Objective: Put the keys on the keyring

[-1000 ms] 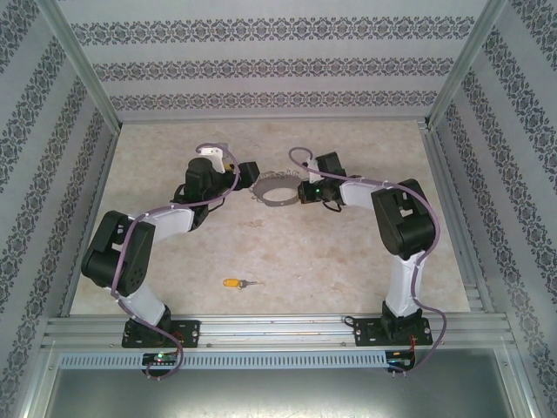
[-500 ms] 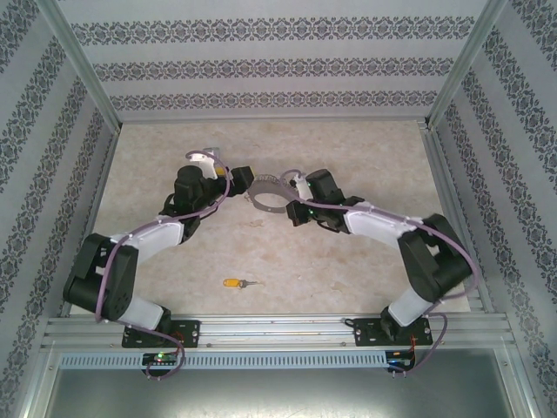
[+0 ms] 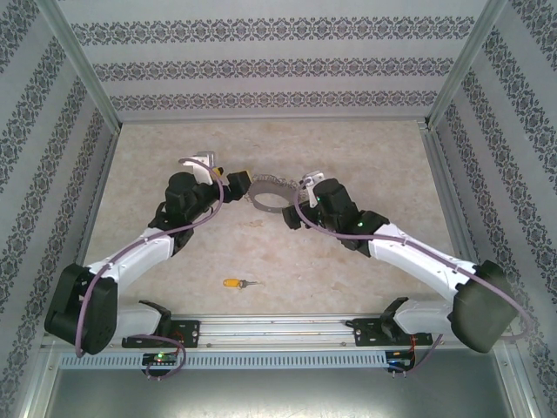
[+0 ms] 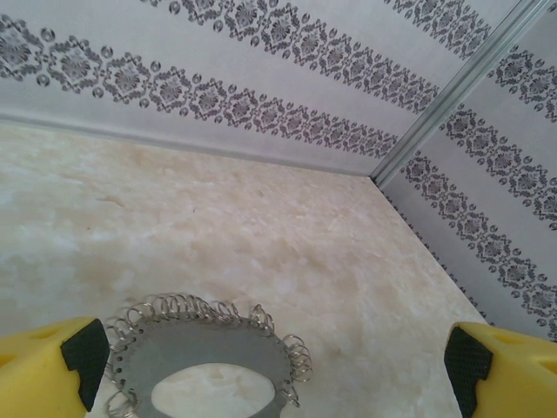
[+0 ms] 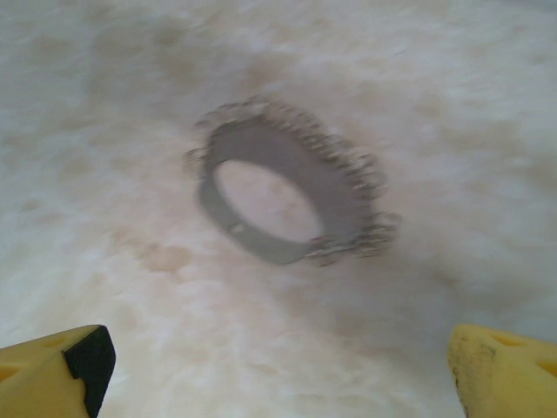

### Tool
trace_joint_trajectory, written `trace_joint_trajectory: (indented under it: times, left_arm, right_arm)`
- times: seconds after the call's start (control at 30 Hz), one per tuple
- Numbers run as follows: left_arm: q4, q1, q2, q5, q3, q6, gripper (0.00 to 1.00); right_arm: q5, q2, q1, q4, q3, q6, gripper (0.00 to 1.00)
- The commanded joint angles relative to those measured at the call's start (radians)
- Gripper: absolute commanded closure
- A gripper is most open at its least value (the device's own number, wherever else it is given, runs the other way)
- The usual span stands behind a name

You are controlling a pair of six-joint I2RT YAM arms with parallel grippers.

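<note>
The keyring (image 3: 265,185), a wide grey hoop fringed with small wire loops, rests on the table between my two grippers. My left gripper (image 3: 237,185) is open just left of it. In the left wrist view the keyring (image 4: 218,344) lies between the yellow fingers (image 4: 74,366), close to the left one, and is not gripped. My right gripper (image 3: 291,202) is open on the hoop's right side. The right wrist view is blurred and shows the keyring (image 5: 326,187) a little way ahead of my right gripper (image 5: 278,374). The key (image 3: 237,283), with its orange-yellow head, lies alone near the front rail.
The beige marbled table (image 3: 348,148) is enclosed by patterned walls on three sides, with a metal corner post (image 4: 452,87) at the far right. An aluminium rail (image 3: 278,329) carrying both arm bases runs along the near edge.
My right gripper has opened and let go of the keyring, which has shifted slightly left. Both grippers have moved higher.
</note>
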Motion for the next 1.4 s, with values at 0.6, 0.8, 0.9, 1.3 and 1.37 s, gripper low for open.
trace_joint_trajectory:
  times: [0.6, 0.8, 0.9, 1.3, 1.37]
  left_arm:
    - [-0.446, -0.108, 0.413, -0.002, 0.428, 0.141, 0.0]
    - [-0.505, -0.169, 0.576, -0.038, 0.545, 0.123, 0.0]
    - [-0.503, -0.188, 0.645, -0.046, 0.583, 0.111, 0.0]
    - [-0.502, -0.243, 0.778, -0.094, 0.673, 0.073, 0.0]
    - [-0.503, -0.248, 0.784, -0.1, 0.676, 0.069, 0.0]
  right_arm:
    - [-0.069, 0.093, -0.173, 0.139, -0.079, 0.148, 0.02]
    - [-0.118, 0.116, -0.23, 0.157, -0.1, 0.227, 0.02]
    - [-0.153, 0.118, -0.269, 0.152, -0.117, 0.272, 0.02]
    - [-0.138, -0.088, -0.286, 0.163, -0.287, 0.246, 0.02]
    - [-0.137, -0.122, -0.298, 0.152, -0.289, 0.243, 0.02]
